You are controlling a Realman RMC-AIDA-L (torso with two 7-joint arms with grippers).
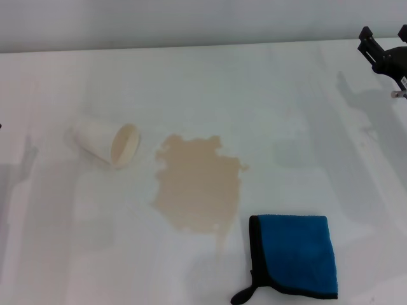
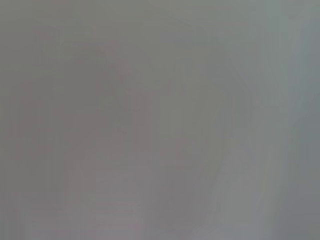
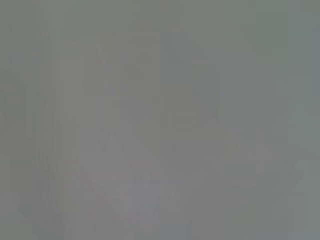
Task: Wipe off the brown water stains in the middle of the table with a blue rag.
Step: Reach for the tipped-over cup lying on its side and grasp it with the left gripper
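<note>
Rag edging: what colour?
Black, around the blue rag, with a black corner loop; clearest in the head view.

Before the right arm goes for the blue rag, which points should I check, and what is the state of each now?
1. Blue rag lies flat and free on the table: ok.
2. Rag clear of the brown water stains: ok, just beside.
3. Right gripper near the rag: not ok, far off at the table's far right.
4. Right gripper open: cannot tell.
5. Tipped paper cup out of the path: ok.
6. Left gripper position: cannot tell.
</note>
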